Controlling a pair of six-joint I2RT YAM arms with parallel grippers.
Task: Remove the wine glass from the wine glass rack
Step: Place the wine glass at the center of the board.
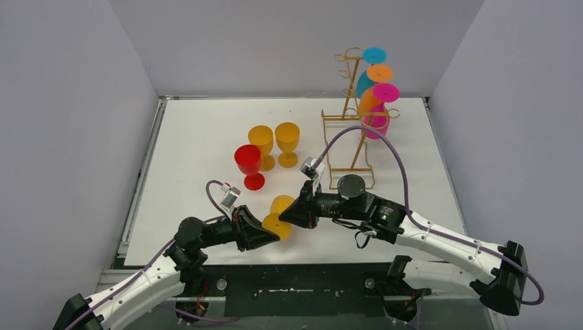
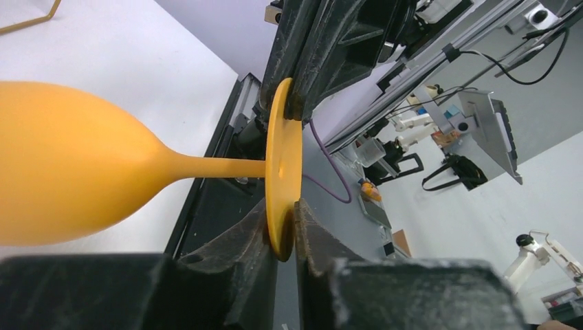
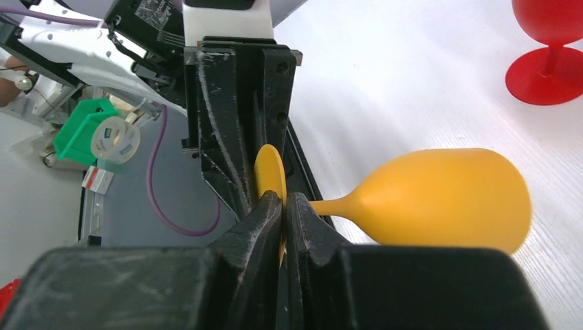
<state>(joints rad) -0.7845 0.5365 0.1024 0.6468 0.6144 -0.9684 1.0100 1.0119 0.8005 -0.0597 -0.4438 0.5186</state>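
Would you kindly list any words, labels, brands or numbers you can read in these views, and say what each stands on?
No text can be read in any view.
The yellow wine glass, the red glass and the gold rack carry no print.
The shiny patch on the other arm and the green box beyond the table are too small and blurred to read.

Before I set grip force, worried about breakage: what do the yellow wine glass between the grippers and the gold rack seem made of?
The yellow wine glass: probably plastic; opaque, matte, one even colour across bowl, stem and foot, no see-through.
The wine glass rack: likely metal wire, gold-coloured; thin bent rods with looped hooks, sheen too small to judge.
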